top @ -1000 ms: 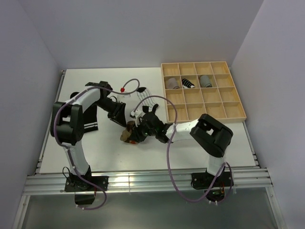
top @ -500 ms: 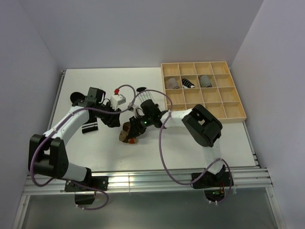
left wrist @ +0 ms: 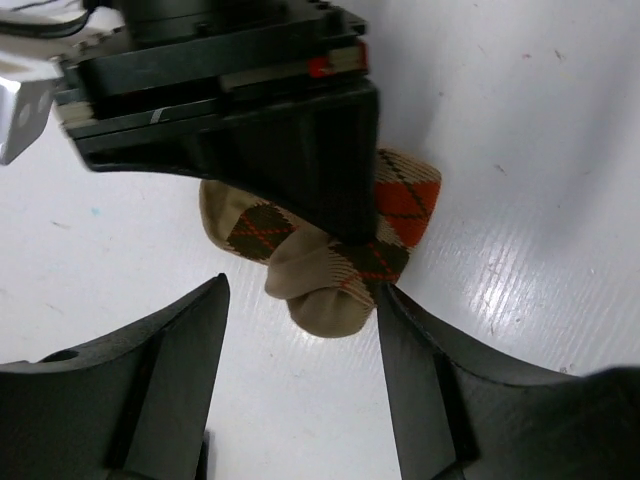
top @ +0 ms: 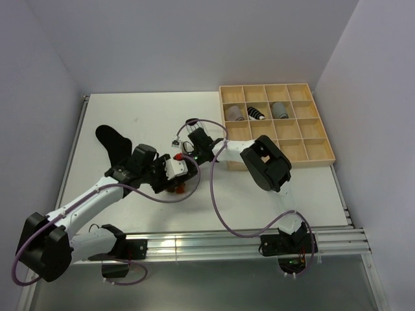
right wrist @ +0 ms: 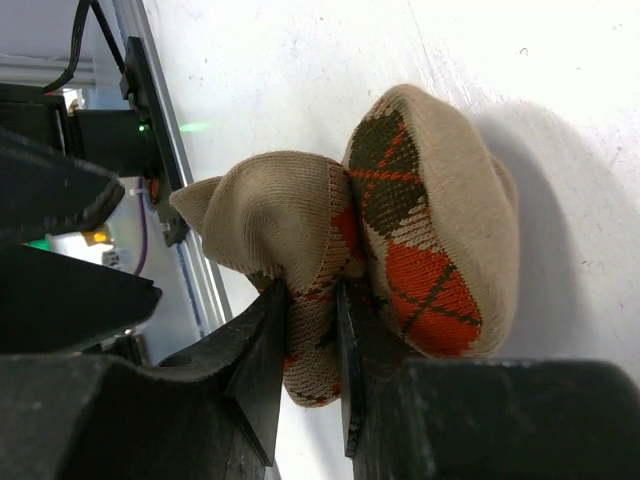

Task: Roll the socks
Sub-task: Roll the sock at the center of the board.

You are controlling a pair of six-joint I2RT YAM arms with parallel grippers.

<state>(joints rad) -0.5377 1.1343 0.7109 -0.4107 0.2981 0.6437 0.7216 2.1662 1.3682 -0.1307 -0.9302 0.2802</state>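
Observation:
A tan argyle sock with brown and orange diamonds (right wrist: pixel 420 220) lies bunched into a loose roll on the white table (top: pixel 142 110). My right gripper (right wrist: pixel 310 300) is shut on a fold at the roll's edge. In the left wrist view the sock (left wrist: pixel 330 255) sits just beyond my left gripper (left wrist: pixel 300 305), whose fingers are wide open either side of the tan toe end, with the right gripper's black body pressing on the roll from above. From the top, the left gripper (top: pixel 172 173) covers most of the sock (top: pixel 179 188).
A black sock (top: pixel 113 139) lies flat at the table's left. A wooden compartment tray (top: pixel 305 123) stands at the back right and holds three rolled socks (top: pixel 256 113) in its second row. Cables loop around both wrists.
My left arm has swung from the back left to the front and now reaches the sock from the near left. The right arm has folded back while still gripping the sock.

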